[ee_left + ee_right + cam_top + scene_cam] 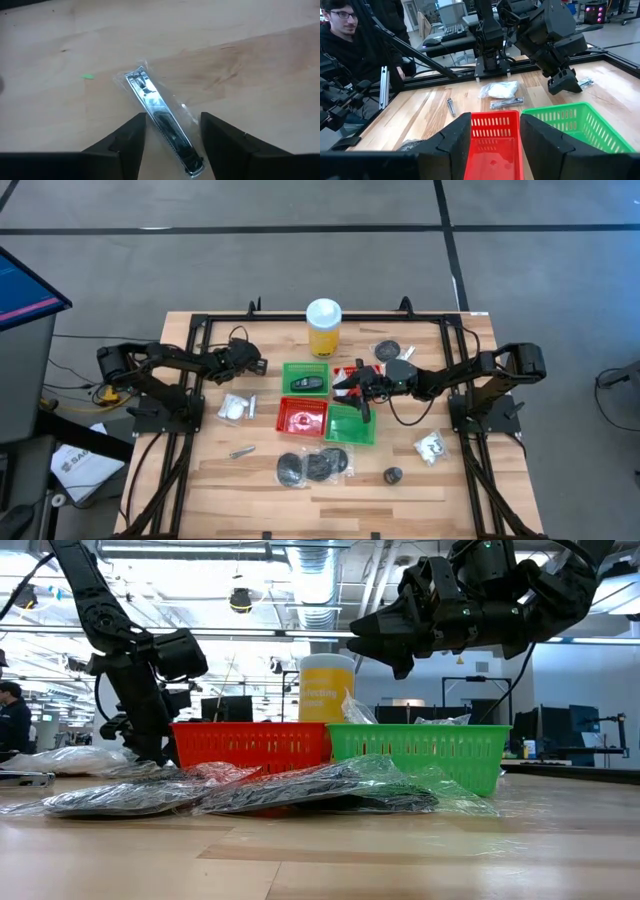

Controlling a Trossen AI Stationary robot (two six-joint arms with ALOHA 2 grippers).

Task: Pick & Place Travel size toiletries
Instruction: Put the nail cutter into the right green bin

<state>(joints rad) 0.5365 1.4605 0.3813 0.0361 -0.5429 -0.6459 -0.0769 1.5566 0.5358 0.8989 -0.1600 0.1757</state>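
A silvery nail clipper in a clear packet [150, 97] lies flat on the wooden table [240, 65]. My left gripper [172, 117] stands open over it, slanting down, one finger on each side and apart from it. In the high view this gripper [252, 365] is at the table's left, far of a white packet [232, 408] with a second silvery piece [253, 408] beside it. Another silvery piece [241, 450] lies nearer the front. My right gripper [352, 387] hangs open and level above the baskets, nothing between its fingers [495, 120].
A green basket [305, 378] holding a dark item, a red basket [302, 418] and a second green basket [350, 423] stand mid-table. A yellow bottle [323, 325] stands behind them. Black discs in wrap [308, 467] lie in front, another [388, 350] at the far right, a clear packet [430, 447] at the right.
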